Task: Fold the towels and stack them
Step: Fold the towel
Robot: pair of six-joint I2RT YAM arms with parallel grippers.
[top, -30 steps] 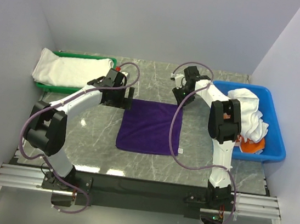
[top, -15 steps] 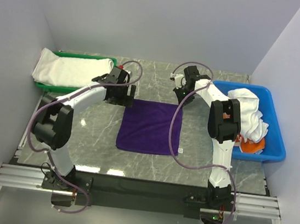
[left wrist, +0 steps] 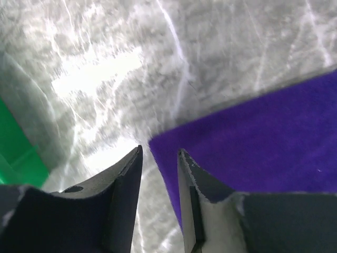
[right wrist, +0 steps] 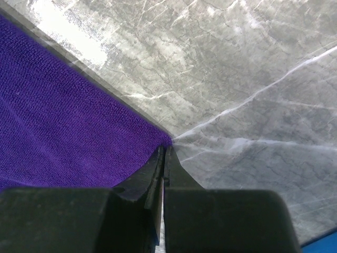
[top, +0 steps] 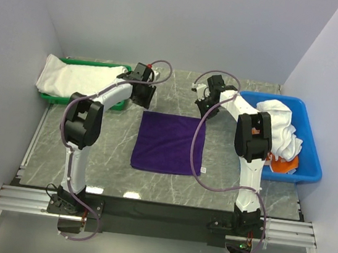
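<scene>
Right gripper (right wrist: 164, 152) closed at the purple towel's (right wrist: 63, 121) corner; left gripper (left wrist: 160, 152) slightly apart at another corner; grey marble tabletop (right wrist: 237, 79), pale walls (top: 170, 20).

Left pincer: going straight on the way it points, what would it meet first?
Probably the purple towel corner lying just ahead of the left pincer, on the table; depth is unclear.

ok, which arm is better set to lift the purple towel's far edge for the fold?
Right. The right gripper is shut at the far right corner of the purple towel, apparently pinching it. The left gripper straddles the far left corner with jaws apart, so it must close first.
</scene>
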